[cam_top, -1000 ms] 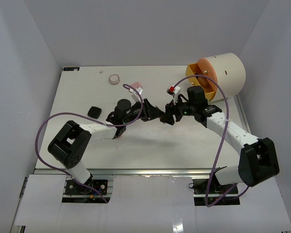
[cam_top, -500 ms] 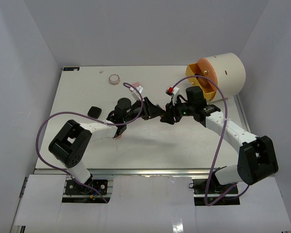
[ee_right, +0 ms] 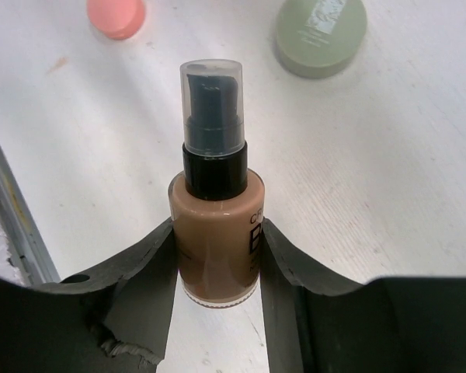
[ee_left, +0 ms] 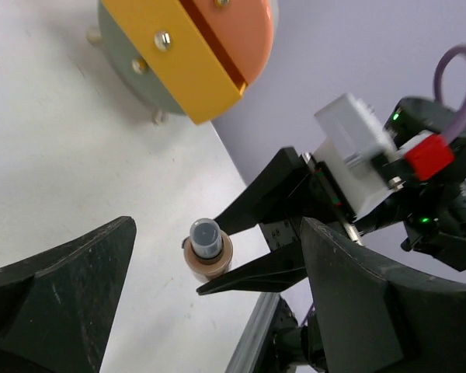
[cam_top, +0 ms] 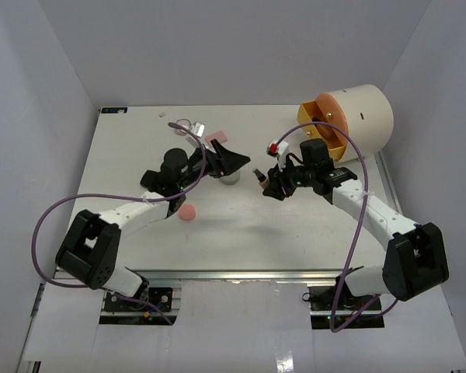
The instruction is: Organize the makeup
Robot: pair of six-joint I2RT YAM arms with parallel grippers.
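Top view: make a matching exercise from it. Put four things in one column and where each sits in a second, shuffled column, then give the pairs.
1. brown bottle
2. pink disc
3. green compact
4. cream drum case

A. at the back right corner of the table
B. flat on the table, next to the left gripper
C. tilted, clamped in the right gripper
D. on the table beside the left arm, nearer the front edge

Pairs: 1-C, 2-D, 3-B, 4-A

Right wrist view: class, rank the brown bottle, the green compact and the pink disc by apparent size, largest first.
1. brown bottle, though it is nearest the camera.
2. grey-green compact.
3. pink disc, partly cropped by the top edge.
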